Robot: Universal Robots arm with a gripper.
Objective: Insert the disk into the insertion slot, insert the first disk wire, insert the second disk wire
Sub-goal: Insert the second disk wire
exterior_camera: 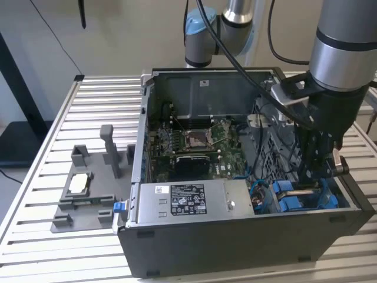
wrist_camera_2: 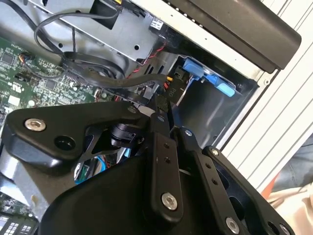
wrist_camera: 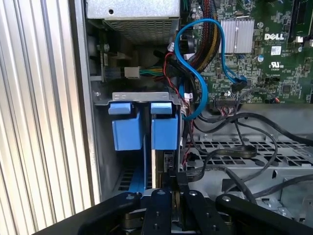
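We judge step 1 done: the disk (wrist_camera: 157, 166) stands edge-on in the insertion slot (wrist_camera: 142, 98), near right in the case, the gripper (wrist_camera: 171, 188) fingers at its connector end; both wires remain.

Open computer case (exterior_camera: 235, 236) on slatted table (exterior_camera: 65, 147), gripper (exterior_camera: 312, 177) lowered over blue-tabbed insertion slot (exterior_camera: 294, 199), grey fixture (exterior_camera: 88, 194) at exterior view's left.
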